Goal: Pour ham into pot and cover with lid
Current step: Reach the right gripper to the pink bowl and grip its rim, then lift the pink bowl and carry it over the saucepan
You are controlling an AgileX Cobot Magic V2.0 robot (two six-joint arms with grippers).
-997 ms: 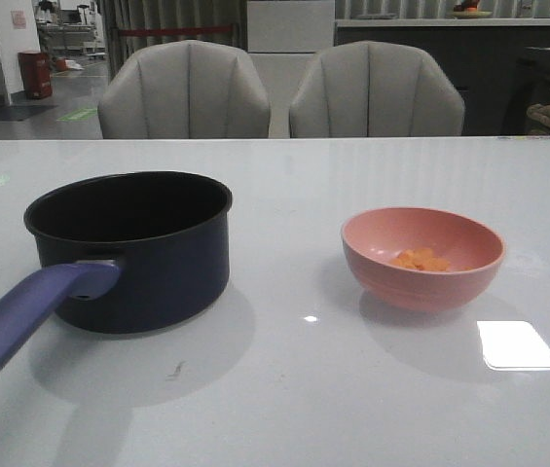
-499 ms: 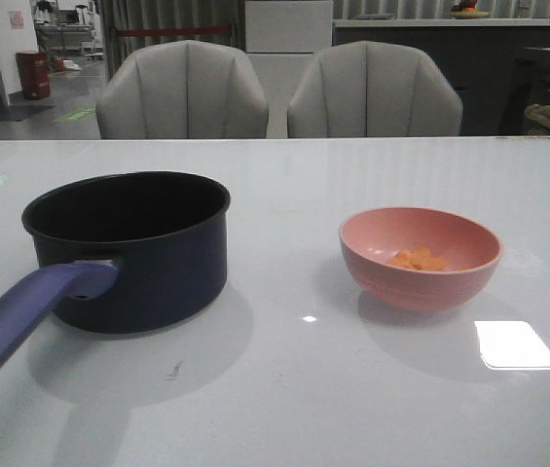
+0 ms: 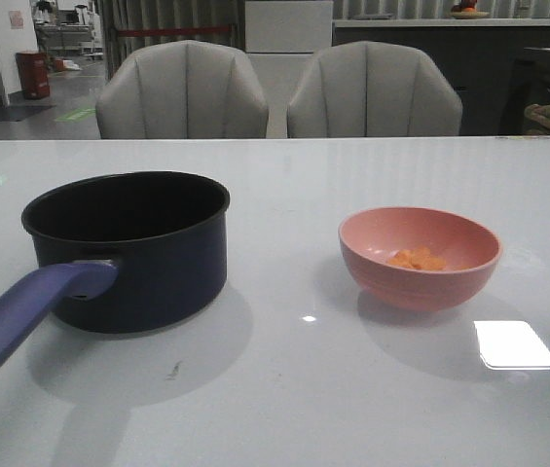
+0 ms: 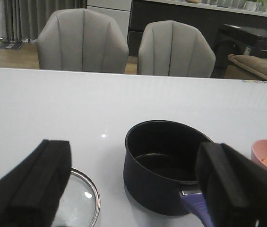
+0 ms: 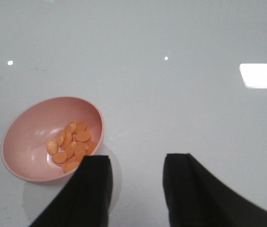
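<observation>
The dark blue round pot [image 3: 128, 248] w/ a black inside sat on the shiny white table [image 3: 284, 389], on the left. Its long purple-blue handle [image 3: 26, 316] pointed toward the robot. Just left of it lay the round clear glass lid [image 4: 79, 201] w/ a metal rim, flat on the table. The little orange ham bits [image 3: 418, 260] lay in a heap inside the round pink bowl [image 3: 420, 255], on the right, well apart from the pot.

The left hand [image 4: 133, 189] was spread wide & held nothing; the pot and lid were close in front of it. The right hand [image 5: 135, 189] was partly spread & held nothing. It hung above the table, w/ the pink bowl just beside one finger [image 5: 88, 189].
</observation>
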